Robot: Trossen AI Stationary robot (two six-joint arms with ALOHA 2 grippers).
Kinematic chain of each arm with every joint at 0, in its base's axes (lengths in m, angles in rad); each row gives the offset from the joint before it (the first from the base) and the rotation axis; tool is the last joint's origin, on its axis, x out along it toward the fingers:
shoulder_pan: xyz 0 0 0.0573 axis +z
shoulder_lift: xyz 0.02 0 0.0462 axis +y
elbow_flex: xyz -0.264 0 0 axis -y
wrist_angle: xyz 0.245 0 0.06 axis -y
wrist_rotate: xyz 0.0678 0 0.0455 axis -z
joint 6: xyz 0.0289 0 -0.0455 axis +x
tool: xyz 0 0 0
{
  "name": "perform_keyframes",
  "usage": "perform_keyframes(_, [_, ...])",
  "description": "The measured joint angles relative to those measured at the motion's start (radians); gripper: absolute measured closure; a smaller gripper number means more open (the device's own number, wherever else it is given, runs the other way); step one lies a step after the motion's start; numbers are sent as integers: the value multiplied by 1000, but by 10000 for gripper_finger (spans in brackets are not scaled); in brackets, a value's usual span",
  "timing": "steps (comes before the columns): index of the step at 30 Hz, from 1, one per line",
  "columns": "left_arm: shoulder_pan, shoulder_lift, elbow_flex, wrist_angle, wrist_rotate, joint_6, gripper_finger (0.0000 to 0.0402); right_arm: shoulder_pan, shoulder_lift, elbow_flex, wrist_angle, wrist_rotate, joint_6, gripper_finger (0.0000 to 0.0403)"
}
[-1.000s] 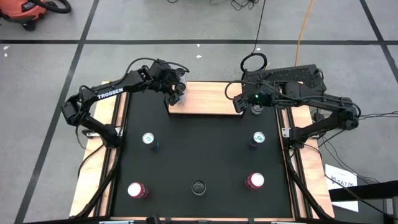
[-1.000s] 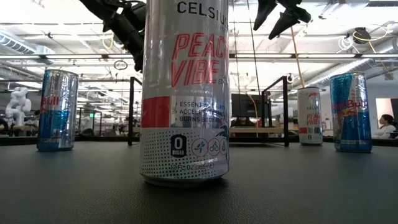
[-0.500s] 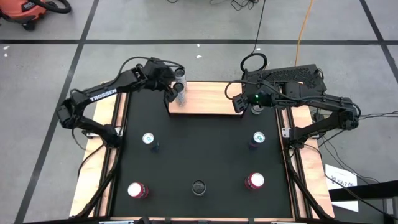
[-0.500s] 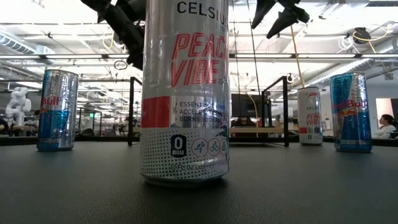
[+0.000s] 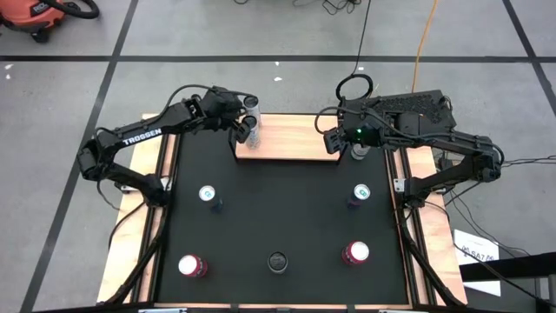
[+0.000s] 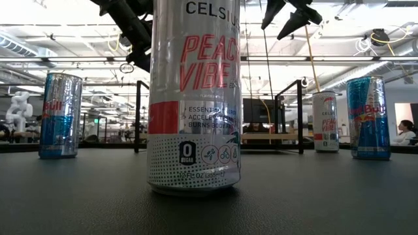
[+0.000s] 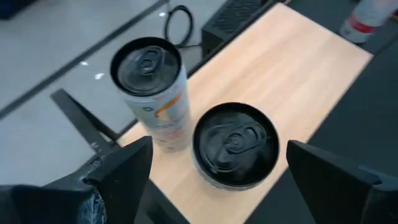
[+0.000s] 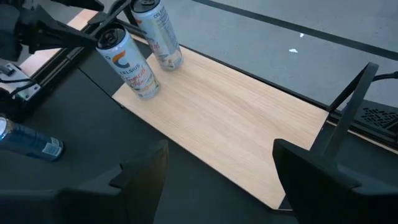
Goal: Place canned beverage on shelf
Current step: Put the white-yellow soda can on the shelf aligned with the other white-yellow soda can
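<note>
Two cans stood on the shelf [image 5: 291, 137] at its left end: one can [image 7: 152, 87] farther back and a second can [image 7: 235, 146] near the front edge. The left gripper [image 7: 214, 180] hung above them, fingers wide apart. The right gripper [image 8: 214, 171] waited over the shelf's other end, fingers apart too.
</note>
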Motion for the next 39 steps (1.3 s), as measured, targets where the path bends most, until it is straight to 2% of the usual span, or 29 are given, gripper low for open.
perform_keyframes(3, [-14, 8, 0, 7, -31, -19, 38, 0, 0, 0, 0, 0, -4, 122])
perform_keyframes(29, [-48, 115, 0, 0, -68, -182, 38, 0, 0, 0, -1, -6, -42, 122])
perform_keyframes(39, [-53, 124, 0, 10, -109, -308, 44, -2, 0, 0, -4, -6, -49, 122])
